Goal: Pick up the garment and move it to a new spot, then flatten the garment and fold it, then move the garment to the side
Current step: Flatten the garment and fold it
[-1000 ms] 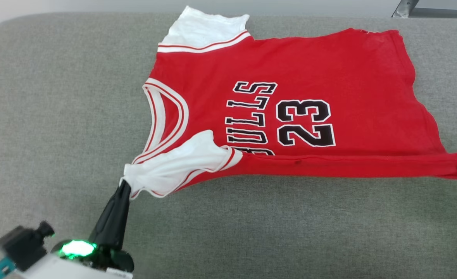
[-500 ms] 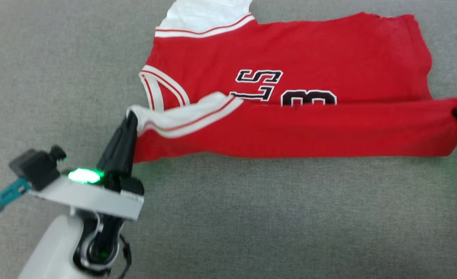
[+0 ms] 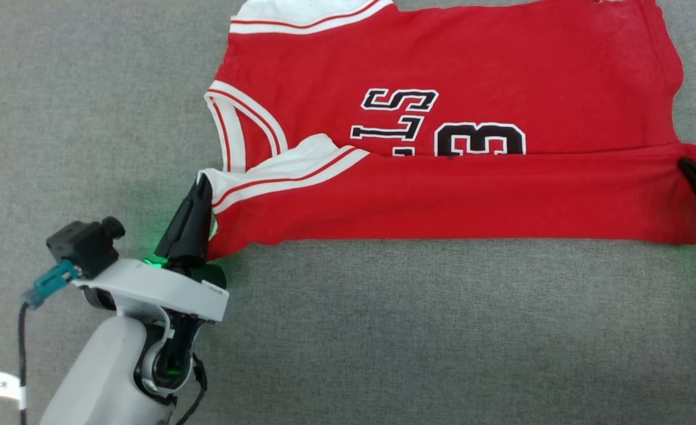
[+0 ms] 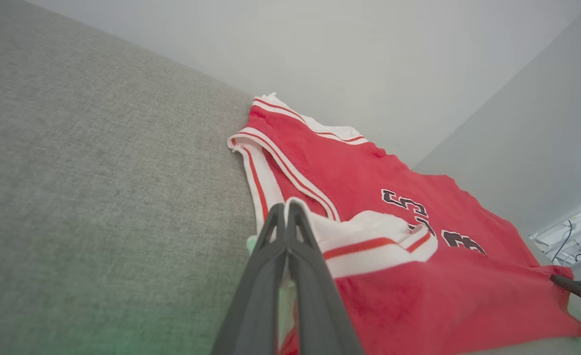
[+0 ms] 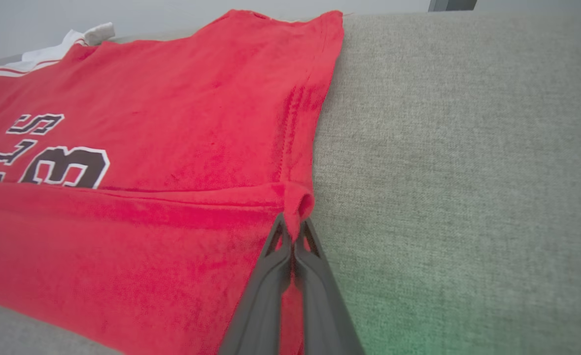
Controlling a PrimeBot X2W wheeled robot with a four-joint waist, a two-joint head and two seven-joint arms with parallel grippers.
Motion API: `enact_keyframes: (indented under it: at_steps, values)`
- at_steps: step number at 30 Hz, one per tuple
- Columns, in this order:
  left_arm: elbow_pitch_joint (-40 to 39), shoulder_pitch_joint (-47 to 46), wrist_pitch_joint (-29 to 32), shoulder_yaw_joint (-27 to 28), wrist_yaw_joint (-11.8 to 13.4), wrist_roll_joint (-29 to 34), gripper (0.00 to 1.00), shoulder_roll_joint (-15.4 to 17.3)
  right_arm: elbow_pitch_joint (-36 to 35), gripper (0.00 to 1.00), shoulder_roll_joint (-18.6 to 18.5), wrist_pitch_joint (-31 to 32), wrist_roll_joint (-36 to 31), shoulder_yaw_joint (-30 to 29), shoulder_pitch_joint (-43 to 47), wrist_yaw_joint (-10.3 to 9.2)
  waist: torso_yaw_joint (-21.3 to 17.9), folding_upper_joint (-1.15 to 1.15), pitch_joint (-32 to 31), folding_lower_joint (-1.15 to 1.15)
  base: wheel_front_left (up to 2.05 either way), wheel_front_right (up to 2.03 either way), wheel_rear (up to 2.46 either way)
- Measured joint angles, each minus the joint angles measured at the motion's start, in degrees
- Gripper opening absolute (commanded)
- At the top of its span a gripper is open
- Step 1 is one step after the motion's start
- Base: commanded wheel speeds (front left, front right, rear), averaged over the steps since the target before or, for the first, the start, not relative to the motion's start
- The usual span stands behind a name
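We are pinching the garment (image 3: 454, 65) at both ends of its near edge. Our left hand (image 3: 202, 184) is clamping tight on the white sleeve end. Our right hand (image 3: 685, 165) is gripping the red hem corner, its fingers pressed together on a small roll of cloth. The near strip of the garment is lying folded over the chest, covering the lower part of the lettering and number. The garment is resting flat on the grey cloth-covered counter (image 3: 383, 330), toward its far side. A pale wall (image 4: 369, 59) is standing behind the counter, and a white ledge with dark cables (image 4: 566, 236) is showing past the hem end.
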Motion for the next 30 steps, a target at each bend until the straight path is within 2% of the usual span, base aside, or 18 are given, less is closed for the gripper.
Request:
enact_keyframes:
  at_steps: [3,4,5,6,7,8,9,14,17,20,23,27,28,29,30]
  values:
    - [1.8,-0.9,-0.4,-0.2,-0.1,1.5,0.00,-0.2,1.1,0.00,0.2,-1.1,0.0,0.9,-0.6,0.00,0.1,0.00,-0.1,0.00,0.00,0.00,0.00]
    - [2.4,-1.2,-0.4,-0.3,-0.1,1.9,0.10,-0.2,1.4,0.00,0.2,-1.6,0.0,1.2,-0.7,0.00,0.1,0.00,-0.3,0.00,0.00,0.00,0.00]
    - [2.8,-1.5,-0.4,-0.4,-0.2,2.0,0.40,-0.2,1.7,0.00,0.2,-2.3,0.0,1.5,-0.7,0.00,0.1,0.00,-0.6,0.00,0.00,0.00,0.00]
    - [3.3,-1.8,-0.4,-0.7,-0.2,2.7,0.62,0.0,1.9,0.21,0.2,-3.2,-0.1,1.6,-0.7,0.00,0.1,0.00,-0.8,0.00,0.00,0.00,0.00]
    - [3.5,-2.1,-0.4,-1.0,-0.2,3.2,1.00,0.3,2.0,0.47,0.3,-3.9,-0.2,1.7,-0.6,0.00,0.1,0.00,-1.1,0.00,0.00,0.00,0.00]
    - [3.7,-2.5,0.0,-1.2,-0.2,3.7,1.00,0.8,2.2,0.88,0.3,-4.5,-0.5,1.9,-0.6,0.00,0.2,0.00,-1.5,0.00,0.00,0.00,0.00]
    - [3.8,-2.8,0.7,-1.5,-0.2,4.1,1.00,1.5,2.3,1.00,0.4,-5.4,-0.8,1.9,-0.5,0.00,0.2,0.00,-1.9,0.00,0.00,0.00,0.00]
    - [0.1,-4.8,8.1,-2.6,0.2,6.7,1.00,8.6,1.3,1.00,1.3,-9.5,-2.9,0.9,0.8,-0.01,0.4,0.00,-4.6,0.00,0.00,0.00,0.00]
    - [-3.9,-6.2,14.8,-3.0,1.0,7.1,1.00,12.7,-0.1,1.00,1.7,-11.4,-4.3,-0.5,1.6,-0.01,0.4,0.00,-5.8,0.00,0.00,0.00,0.00]
    - [-7.8,-7.7,25.6,-4.4,1.9,6.2,1.00,16.4,-2.1,1.00,2.7,-12.5,-5.2,-1.9,1.9,-0.01,0.5,0.00,-6.7,0.00,0.00,0.00,0.00]
    - [-10.2,-9.2,39.4,-6.9,3.3,2.9,1.00,19.0,-4.1,1.00,3.3,-12.6,-6.1,-2.8,2.5,-0.01,0.5,0.00,-7.2,0.00,0.00,0.00,0.00]
    - [-12.2,-10.5,57.1,-9.9,5.2,-4.5,1.00,20.3,-6.2,1.00,4.3,-11.8,-6.6,-3.0,2.6,-0.01,0.1,0.00,-7.4,0.00,0.00,0.00,0.00]
    - [-12.2,-10.5,57.1,-9.9,5.2,-4.5,1.00,20.3,-6.2,1.00,4.3,-11.8,-6.6,-3.0,2.6,-0.01,0.1,0.00,-7.4,0.00,0.00,0.00,0.00]
    - [-12.3,-11.2,62.0,-10.4,6.2,-6.5,1.00,21.0,-6.9,1.00,4.8,-11.3,-6.7,-2.7,2.6,-0.01,-0.3,0.00,-7.3,0.00,0.00,0.00,0.00]
    - [-12.0,-11.7,63.5,-10.4,6.9,-7.1,1.00,21.3,-7.3,1.00,5.0,-11.1,-6.7,-2.4,2.5,-0.01,-0.5,0.00,-7.2,0.00,0.00,0.00,0.00]
